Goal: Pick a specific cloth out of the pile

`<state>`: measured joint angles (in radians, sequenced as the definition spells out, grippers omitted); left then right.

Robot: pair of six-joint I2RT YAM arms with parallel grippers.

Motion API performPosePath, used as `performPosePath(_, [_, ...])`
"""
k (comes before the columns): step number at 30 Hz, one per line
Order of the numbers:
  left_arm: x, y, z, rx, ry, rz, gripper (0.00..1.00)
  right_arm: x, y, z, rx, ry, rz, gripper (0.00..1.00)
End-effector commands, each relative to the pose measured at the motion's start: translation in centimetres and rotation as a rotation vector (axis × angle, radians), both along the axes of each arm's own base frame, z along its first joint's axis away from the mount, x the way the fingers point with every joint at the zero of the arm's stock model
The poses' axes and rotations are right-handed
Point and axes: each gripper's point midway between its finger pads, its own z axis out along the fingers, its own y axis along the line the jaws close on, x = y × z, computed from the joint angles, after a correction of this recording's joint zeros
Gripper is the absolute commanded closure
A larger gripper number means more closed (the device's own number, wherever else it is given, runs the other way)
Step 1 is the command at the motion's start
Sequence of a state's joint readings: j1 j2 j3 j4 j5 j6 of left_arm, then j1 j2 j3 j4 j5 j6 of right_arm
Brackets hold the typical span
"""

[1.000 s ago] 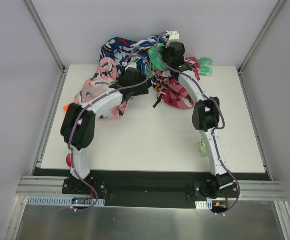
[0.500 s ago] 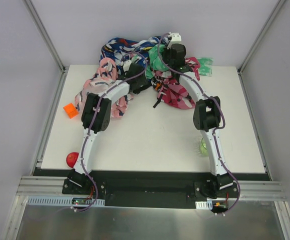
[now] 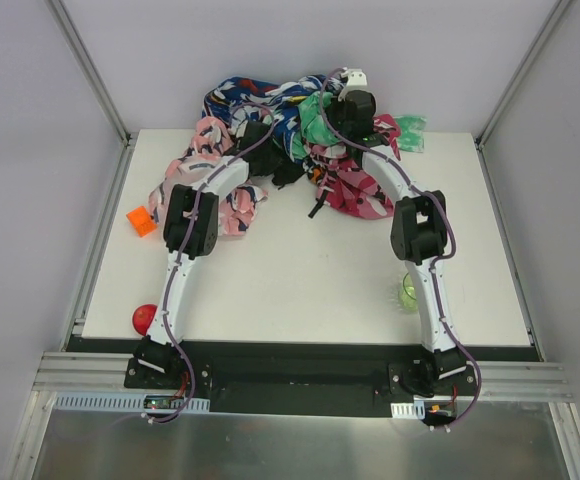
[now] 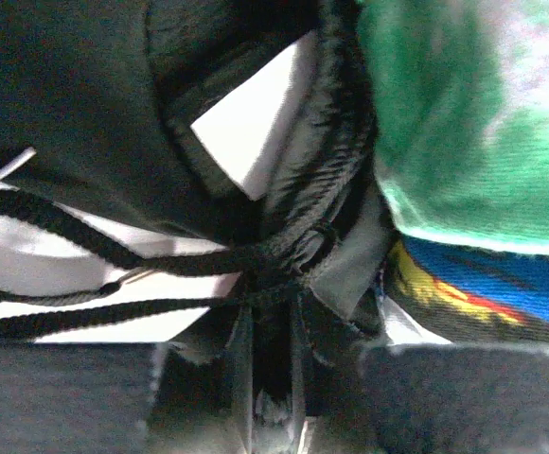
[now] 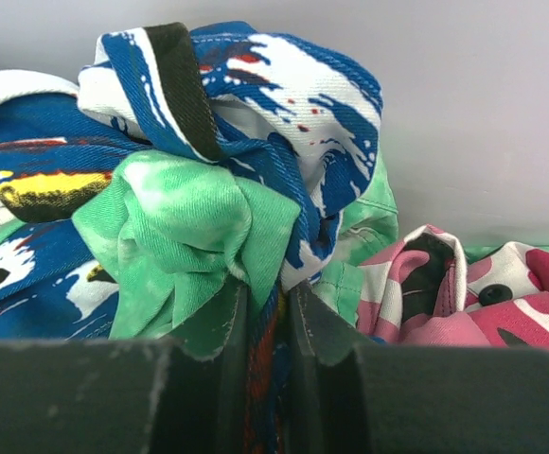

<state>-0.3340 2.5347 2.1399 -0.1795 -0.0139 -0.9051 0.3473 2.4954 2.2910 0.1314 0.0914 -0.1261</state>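
Observation:
The pile [image 3: 260,100] of bright patterned fabrics lies at the table's far edge. The black cloth [image 4: 66,85] fills most of the left wrist view, its drawstring [image 4: 85,222] running across the white table. In the top view it shows as a dark patch [image 3: 288,172] in the middle of the pile. My left gripper [image 4: 267,322] is shut on a fold of this black cloth, deep in the pile [image 3: 273,148]. My right gripper [image 5: 267,312] is shut on blue patterned fabric [image 5: 284,85] beside a green fold [image 5: 180,236], held up at the pile's top [image 3: 328,115].
Pink patterned fabric [image 3: 195,175] spreads left of the pile and magenta fabric [image 3: 355,190] to the right. An orange block [image 3: 141,221] and a red ball [image 3: 144,318] lie near the left edge. A green object [image 3: 408,290] sits beside the right arm.
My left arm reached farther into the pile and its gripper went from open to shut on the black cloth. The right gripper shifted only slightly.

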Motion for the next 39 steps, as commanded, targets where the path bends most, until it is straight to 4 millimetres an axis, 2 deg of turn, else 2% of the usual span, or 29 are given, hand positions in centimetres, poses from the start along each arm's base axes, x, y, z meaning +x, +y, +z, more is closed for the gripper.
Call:
performPosePath(1, [-1.0, -3.4, 5.6, -0.083, -0.063, -0.18, 1.0, -0.4, -6.6, -5.0, -0.108, 0.163, -0.15, 1.0])
performPosePath(2, [-1.6, -3.9, 7.6, -0.094, -0.094, -0.238, 1.0, -0.5, -6.6, -5.0, -0.11, 0.168, -0.15, 1.0])
performPosePath(5, [-4.1, -5.4, 16.5, -0.078, -0.274, -0.434, 1.0, -0.4, -6.9, -5.5, -0.124, 0.179, -0.166, 1.0])
performPosePath(9, [-9.5, -5.9, 28.2, -0.063, -0.514, -0.616, 1.0, 0.1, -7.4, -6.6, -0.136, 0.204, -0.19, 1.0])
performPosePath(11, [-12.5, -5.9, 33.1, -0.076, -0.62, -0.699, 1.0, 0.3, -7.2, -6.8, -0.124, 0.207, -0.192, 1.0])
performPosePath(15, [-19.7, -5.9, 41.1, -0.145, -0.789, -0.88, 1.0, 0.4, -7.3, -7.2, -0.113, 0.209, -0.194, 1.0])
performPosePath(21, [-29.8, -5.5, 49.6, -0.161, -1.035, -1.059, 1.0, 0.3, -6.6, -6.5, -0.094, 0.205, -0.159, 0.99])
performPosePath(24, [-33.4, -4.7, 52.0, -0.099, -1.142, -1.032, 1.0, -0.4, -5.5, -5.8, -0.087, 0.212, -0.085, 0.99])
performPosePath(28, [-37.1, -4.1, 51.3, -0.051, -1.169, -0.999, 1.0, -2.0, -4.7, -3.5, -0.112, 0.212, -0.004, 0.95])
performPosePath(31, [-39.4, -4.4, 49.7, -0.049, -1.156, -1.024, 1.0, -3.9, -4.9, -1.2, -0.146, 0.209, 0.021, 0.85])
performPosePath(33, [-40.0, -4.1, 49.1, -0.065, -1.13, -1.012, 1.0, -5.5, -4.9, 0.4, -0.165, 0.215, 0.056, 0.72])
performPosePath(34, [-40.1, -3.8, 49.1, -0.066, -1.127, -0.997, 1.0, -6.3, -5.2, 2.4, -0.173, 0.197, 0.062, 0.66])
performPosePath(39, [-38.9, -3.2, 48.0, -0.056, -1.07, -0.906, 1.0, -10.6, -5.6, 6.7, -0.192, 0.206, 0.115, 0.4])
